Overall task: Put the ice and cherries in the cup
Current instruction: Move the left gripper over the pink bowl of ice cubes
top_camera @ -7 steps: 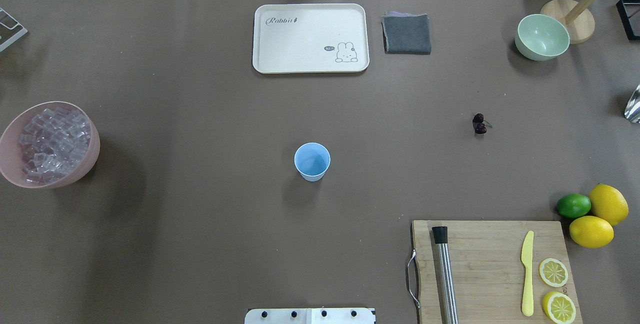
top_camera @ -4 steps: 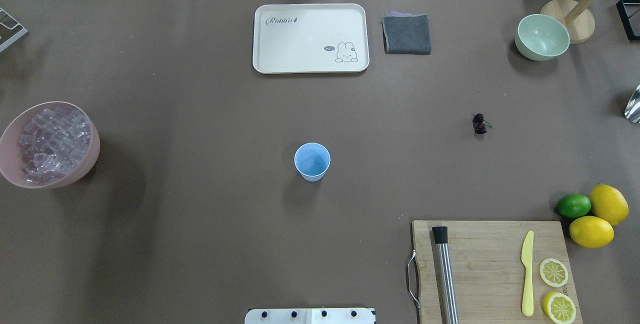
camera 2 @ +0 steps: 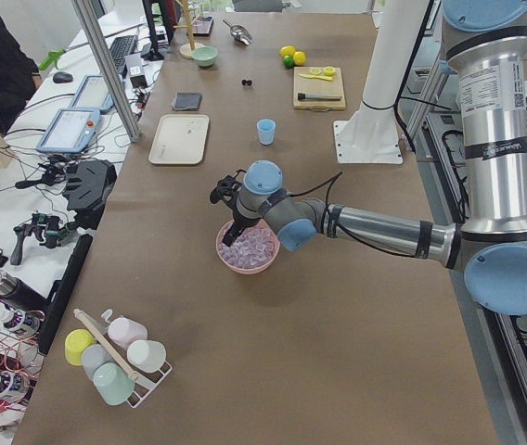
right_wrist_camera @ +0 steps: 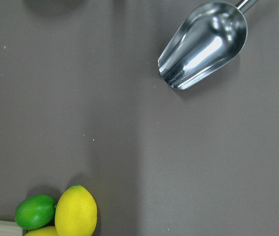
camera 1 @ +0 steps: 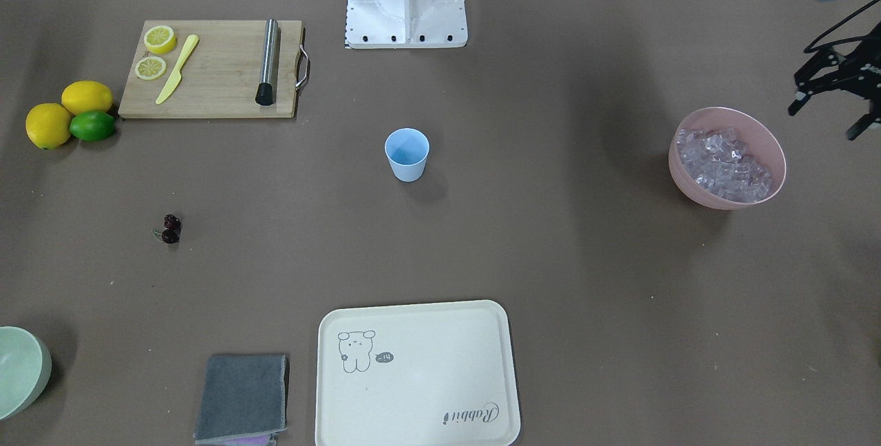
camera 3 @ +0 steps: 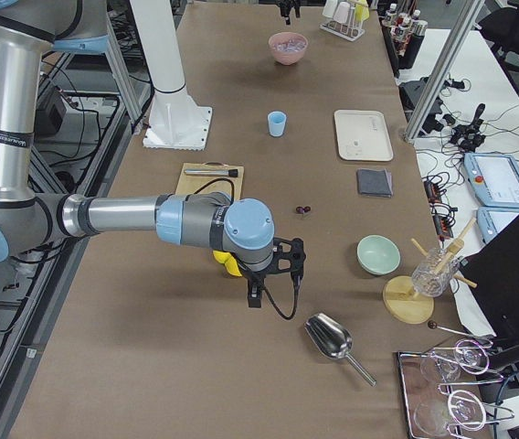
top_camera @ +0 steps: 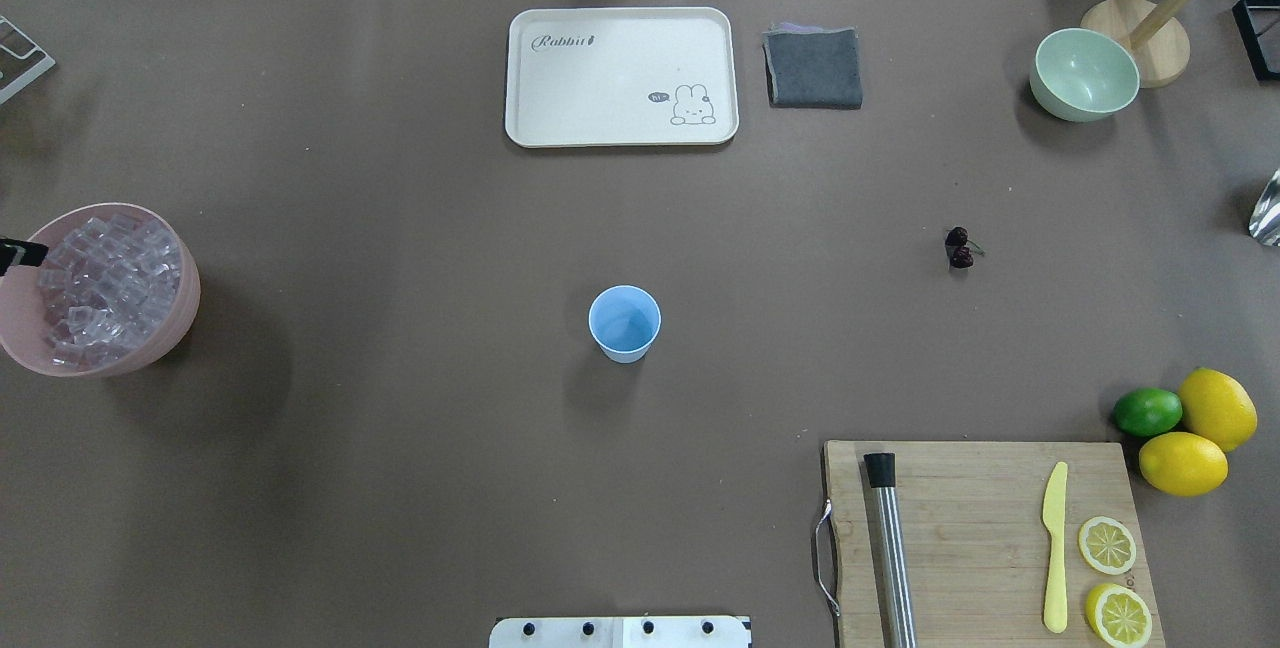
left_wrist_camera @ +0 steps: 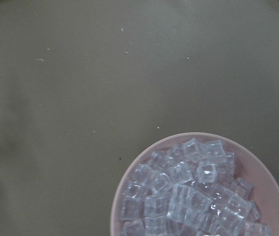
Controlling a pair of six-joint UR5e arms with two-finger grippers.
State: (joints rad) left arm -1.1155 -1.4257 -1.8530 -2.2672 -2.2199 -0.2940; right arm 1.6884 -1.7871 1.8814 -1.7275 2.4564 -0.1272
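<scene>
The light blue cup stands upright and empty at the table's middle, and shows in the front view. The ice fills a pink bowl at the far left. My left gripper hovers open beside and above that bowl, one fingertip at its rim. The left wrist view looks down on the ice. The cherries lie on the table to the right. My right gripper shows only in the exterior right view, near the lemons; it is open and empty.
A cream tray, a grey cloth and a pale green bowl are at the back. A cutting board with knife, steel rod and lemon slices is front right, beside lemons and a lime. A metal scoop lies far right.
A fingertip of my left gripper has come into the overhead view at the left edge, over the pink bowl's rim. Nothing on the table has moved.
</scene>
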